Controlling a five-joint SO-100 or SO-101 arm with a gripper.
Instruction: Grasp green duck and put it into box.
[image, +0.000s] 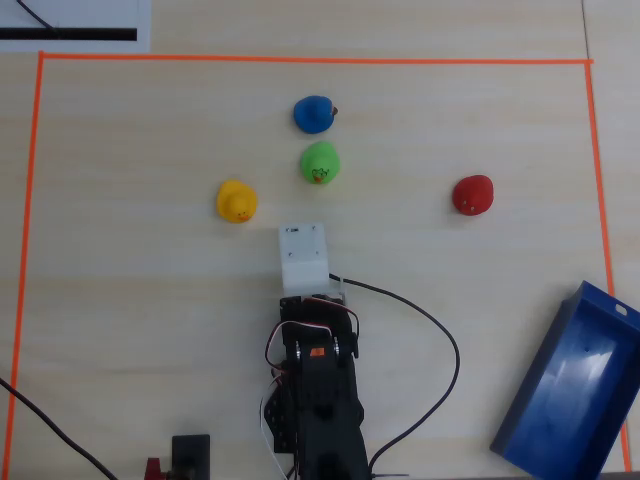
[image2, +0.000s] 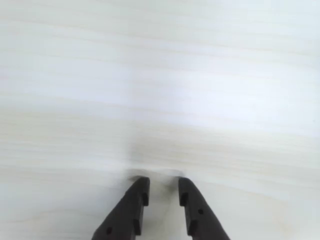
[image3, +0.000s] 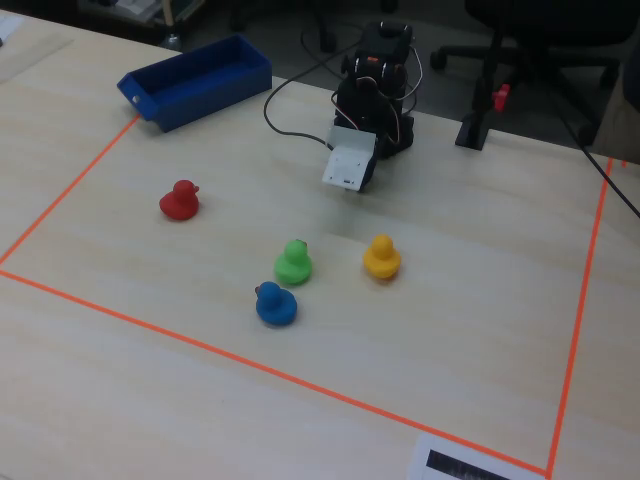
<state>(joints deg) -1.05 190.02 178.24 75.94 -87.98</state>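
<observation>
Hand (image2: 161, 192) hung empty, fingers slightly apart, over bare tabletop (image2: 160, 90), short of the green duck (image: 320, 162), which sat between blue and yellow ducks; box (image: 570, 390) waited well off at the edge.

Arm (image: 315, 400) is sitting folded back over its base, white wrist housing (image: 303, 258) pointing forward and down at the worktop (image2: 160, 75). End effector (image2: 164, 192) is hanging just above the worktop, holding nothing, its two dark fingers (image2: 136, 202) standing slightly apart with a narrow gap between them.
</observation>
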